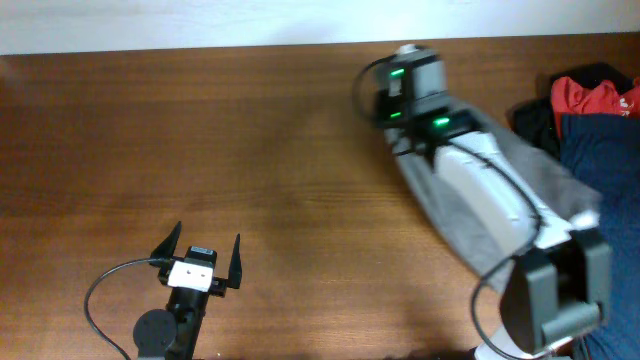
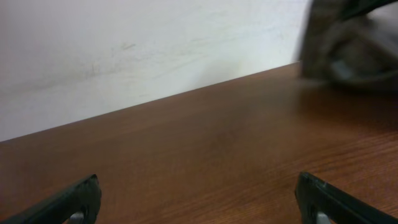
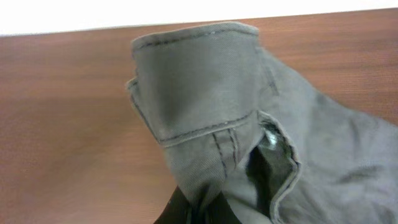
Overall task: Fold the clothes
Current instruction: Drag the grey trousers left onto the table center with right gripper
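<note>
**Right gripper holds the clothes over the right half of the table**

Closest to the lens in the right wrist view, the right gripper (image 3: pixel 196 210) shows only its dark fingertips at the bottom of the frame, set narrow on a bunch of cloth. They pinch the clothes (image 3: pixel 205 93), a grey-olive garment whose stitched waistband (image 3: pixel 193 37) stands up before the camera, with an opening gaping beside it. From overhead we see the clothes (image 1: pixel 452 218) gathered along the right arm (image 1: pixel 490 195). They hang over the right half of the table (image 1: pixel 200 130), between its far edge and its near right corner. Just beside them, at the right edge, lie a navy garment (image 1: pixel 605 150) and a red garment (image 1: pixel 590 95). The left gripper (image 1: pixel 207 240) sits by the near edge, left of centre, its jaws wide and empty, well apart from the cloth.

We judge the fold not yet begun, since the garment is bunched rather than spread flat. Several faults could follow:
- One narrow pinch on a thick wad may let layers slide out.
- Cloth lying against the arm may catch on its links and be dragged askew.
- A sweep towards the right edge could pull in the navy garment.
- With only one gripper engaged, the cloth is likely to land crumpled.
</note>
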Tool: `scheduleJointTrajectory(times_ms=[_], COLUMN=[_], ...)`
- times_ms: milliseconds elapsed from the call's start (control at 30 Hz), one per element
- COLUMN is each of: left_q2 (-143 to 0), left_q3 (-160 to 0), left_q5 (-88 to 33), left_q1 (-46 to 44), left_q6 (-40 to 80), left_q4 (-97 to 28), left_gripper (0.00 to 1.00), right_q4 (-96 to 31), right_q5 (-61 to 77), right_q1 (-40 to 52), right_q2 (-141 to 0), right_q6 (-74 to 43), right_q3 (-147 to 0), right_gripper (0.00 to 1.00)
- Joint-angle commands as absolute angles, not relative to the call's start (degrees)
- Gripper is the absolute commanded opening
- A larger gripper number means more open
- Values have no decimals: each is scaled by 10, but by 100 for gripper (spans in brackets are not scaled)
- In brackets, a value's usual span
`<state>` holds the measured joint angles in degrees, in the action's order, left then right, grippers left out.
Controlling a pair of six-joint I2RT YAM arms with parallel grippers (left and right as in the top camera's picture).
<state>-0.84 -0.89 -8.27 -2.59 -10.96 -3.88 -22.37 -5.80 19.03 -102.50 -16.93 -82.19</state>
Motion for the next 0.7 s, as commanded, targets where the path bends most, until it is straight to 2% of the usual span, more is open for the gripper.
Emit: scheduleJointTrajectory(times_ms=[0,300,433,667], left_q2=[-4,-4,-4,-4], left_q3=[-5,-5,-5,-5], left_q5=[-78,-78,-78,-78], left_q1=[-23,-23,-23,-23], left_q6=[-117,-117,-117,-117], left_q4=[-39,-39,-39,-39], left_gripper=[99,99,99,99], right_q4=[-187,-113,-103,-101], right_q5=[-29,15,27,140], right_q1=[273,410,438,470], right_q2=[-1069,-1152,-1153,-1153], right_q6=[-234,-294,-295,-350], right_q3=[-836,-836,-836,-836], right_gripper=[4,4,4,4])
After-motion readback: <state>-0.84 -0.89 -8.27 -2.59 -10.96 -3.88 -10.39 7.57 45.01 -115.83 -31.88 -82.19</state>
